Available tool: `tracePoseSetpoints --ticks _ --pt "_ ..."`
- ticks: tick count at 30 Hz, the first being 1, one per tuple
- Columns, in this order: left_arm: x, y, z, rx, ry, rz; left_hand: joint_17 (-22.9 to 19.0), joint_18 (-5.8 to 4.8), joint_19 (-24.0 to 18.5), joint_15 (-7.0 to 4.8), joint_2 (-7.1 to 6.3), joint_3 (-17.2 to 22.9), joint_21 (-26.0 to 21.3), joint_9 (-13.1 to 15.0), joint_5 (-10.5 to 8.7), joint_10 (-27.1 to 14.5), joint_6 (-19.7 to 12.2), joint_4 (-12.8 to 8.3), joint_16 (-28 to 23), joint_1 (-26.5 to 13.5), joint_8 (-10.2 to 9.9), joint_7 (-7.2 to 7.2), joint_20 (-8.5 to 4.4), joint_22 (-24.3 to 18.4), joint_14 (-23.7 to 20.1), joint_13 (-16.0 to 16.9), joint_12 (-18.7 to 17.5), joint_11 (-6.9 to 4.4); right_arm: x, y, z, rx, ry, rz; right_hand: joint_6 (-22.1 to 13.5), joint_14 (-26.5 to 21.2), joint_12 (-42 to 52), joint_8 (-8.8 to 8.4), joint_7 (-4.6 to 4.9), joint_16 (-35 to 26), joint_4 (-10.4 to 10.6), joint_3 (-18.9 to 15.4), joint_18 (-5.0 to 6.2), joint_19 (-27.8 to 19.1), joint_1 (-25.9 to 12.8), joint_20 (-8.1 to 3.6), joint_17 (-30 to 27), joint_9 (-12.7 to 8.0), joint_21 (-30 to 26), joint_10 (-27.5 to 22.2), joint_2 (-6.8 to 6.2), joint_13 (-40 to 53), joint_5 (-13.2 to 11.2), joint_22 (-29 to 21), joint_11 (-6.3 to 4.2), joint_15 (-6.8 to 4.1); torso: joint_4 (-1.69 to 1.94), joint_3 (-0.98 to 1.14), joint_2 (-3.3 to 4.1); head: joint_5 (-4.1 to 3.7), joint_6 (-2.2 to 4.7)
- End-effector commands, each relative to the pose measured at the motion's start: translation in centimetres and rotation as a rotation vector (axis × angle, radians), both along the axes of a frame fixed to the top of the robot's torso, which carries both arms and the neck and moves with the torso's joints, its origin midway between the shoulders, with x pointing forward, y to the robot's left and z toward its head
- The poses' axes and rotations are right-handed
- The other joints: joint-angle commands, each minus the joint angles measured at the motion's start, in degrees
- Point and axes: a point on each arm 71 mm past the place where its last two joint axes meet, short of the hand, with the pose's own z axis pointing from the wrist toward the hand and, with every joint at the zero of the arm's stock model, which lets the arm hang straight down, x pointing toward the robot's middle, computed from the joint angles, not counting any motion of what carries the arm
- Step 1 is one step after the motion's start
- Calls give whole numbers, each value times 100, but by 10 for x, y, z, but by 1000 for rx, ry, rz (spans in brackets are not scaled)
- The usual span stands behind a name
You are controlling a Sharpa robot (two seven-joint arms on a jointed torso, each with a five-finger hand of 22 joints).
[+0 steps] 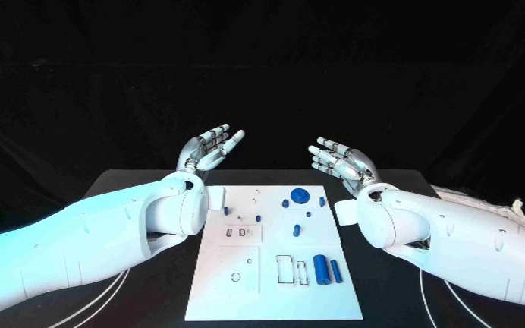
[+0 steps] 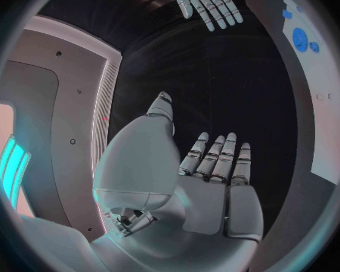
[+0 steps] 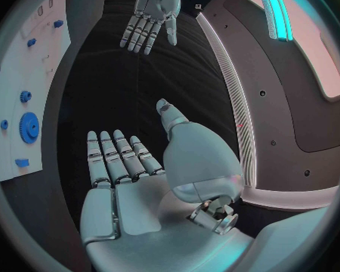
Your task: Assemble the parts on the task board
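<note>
— Where was the flat white task board [image 1: 274, 298]?
— It lay mid-table on the black table [image 1: 143, 184]; small blue parts, a large blue gear [image 1: 297, 193] among them, sat on it.
— The hands?
— The silver left hand [image 1: 211, 148] and right hand [image 1: 341, 161] were raised beyond its far edge; fingers spread; holding nothing.

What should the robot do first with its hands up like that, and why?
Probably lower one hand toward the task board. Both the left hand and the right hand are raised beyond the board's far end, open and holding nothing, while the blue parts, like the big gear and the cylinder, lie untouched. The right hand looks nearer the gear.
</note>
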Motion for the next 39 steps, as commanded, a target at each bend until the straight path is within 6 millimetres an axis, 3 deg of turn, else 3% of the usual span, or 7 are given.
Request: tracePoseSetpoints --ticks 1,5,7,14,20,29,39 --pt "0 -4 1 -28 2 -43 27 109 87 59 50 48 46 22 36 179 164 70 64 298 40 669 86 21 204 20 54 69 -2 9 -2 -29 14 172 778 1189 78 77 738 133 -313 84 251 672 544 42 76 54 220 994 58 57 -113 101 -51 -86 1 -1 -1 0 0" --pt "0 -4 1 -28 2 -43 60 88 277 78 124 89 105 47 26 485 438 49 111 389 78 660 88 53 510 42 85 94 -2 9 -2 -32 16 185 1238 2068 111 99 672 194 -553 172 378 1415 812 37 116 76 470 1642 42 87 -256 205 -132 -192 1 -1 -1 0 0" --pt "4 8 -2 -37 2 -50 79 82 429 82 145 93 150 60 23 642 606 38 144 427 100 642 83 76 714 52 97 104 7 -9 0 -293 -129 155 1476 2318 140 116 636 210 -637 204 432 1612 900 37 123 90 558 1988 34 103 -290 230 -173 -240 -1 -20 30 -61 -108" --pt "2 13 -1 -15 -49 -68 225 314 2771 -159 326 34 873 156 5 2530 2093 -150 521 661 293 549 68 398 2453 164 294 -88 9 -13 6 -417 -226 172 2611 3057 160 179 475 277 -920 381 579 2144 1096 -17 127 142 817 2610 18 96 -399 260 -366 -454 16 -25 120 -94 -111" --pt "-5 15 1 1 -72 -113 359 436 3772 -443 497 -51 1266 165 5 3401 2813 -305 800 731 376 423 -110 500 3400 179 462 -296 9 -14 15 -567 -322 199 2996 3675 125 163 392 363 -1081 621 588 2568 1072 -196 152 137 1021 3027 3 88 -428 285 -504 -646 35 -30 268 -157 -76" --pt "-28 8 11 3 -84 -199 382 428 3876 -460 538 -88 1237 142 8 3458 2863 -370 732 767 312 416 -139 457 3474 158 384 -304 9 -6 25 -873 -454 243 3382 4296 153 199 257 438 -1247 912 572 2946 1051 -427 178 153 1270 3592 -101 100 -461 360 -675 -874 63 -54 610 -256 17" --pt "-44 -2 21 -43 -58 -249 376 418 3852 -416 585 -106 1133 132 9 3394 2820 -459 591 803 199 487 -110 378 3419 149 251 -249 13 4 32 -1139 -472 227 3642 4698 109 175 100 438 -1173 1046 568 3248 969 -572 231 149 1586 3969 -280 104 -600 494 -828 -1047 243 -107 923 -406 94"
